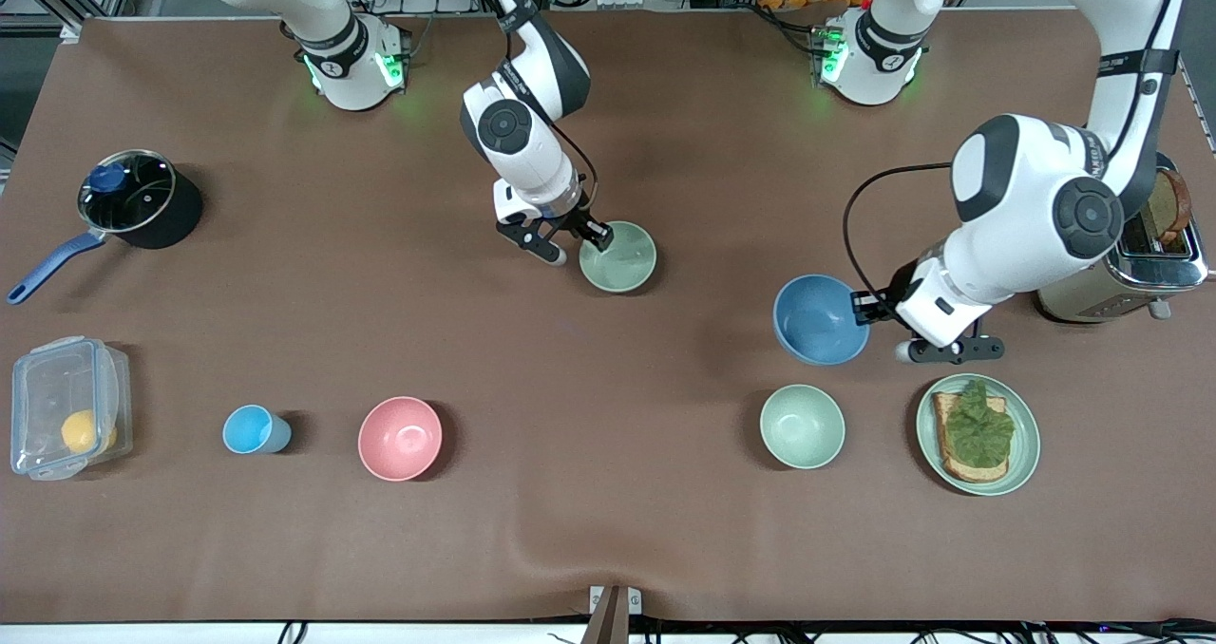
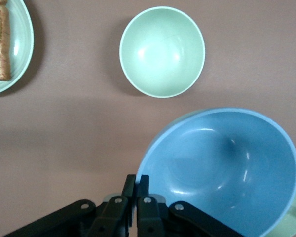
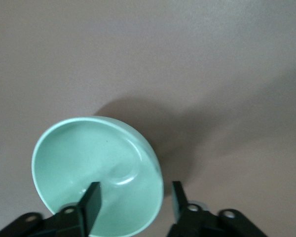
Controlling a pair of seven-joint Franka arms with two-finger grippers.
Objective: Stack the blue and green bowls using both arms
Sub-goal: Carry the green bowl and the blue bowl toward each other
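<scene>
The blue bowl (image 1: 819, 321) (image 2: 222, 168) hangs tilted well above the table, beside the toaster. My left gripper (image 1: 863, 308) (image 2: 137, 178) is shut on its rim. The green bowl (image 1: 618, 257) (image 3: 96, 173) sits upright on the table near the middle. My right gripper (image 1: 580, 247) (image 3: 135, 193) stands open at this bowl's rim, on the side toward the right arm's end. One finger is over the bowl's inside and the other is outside the wall.
A second green bowl (image 1: 803, 426) (image 2: 162, 52) and a green plate (image 1: 1028, 454) with toast lie nearer the front camera than the blue bowl. Toaster (image 1: 1154, 264) at the left arm's end. Pink bowl (image 1: 399, 438), light-blue cup (image 1: 251, 430), clear box (image 1: 66, 416) and lidded pot (image 1: 133, 198) toward the right arm's end.
</scene>
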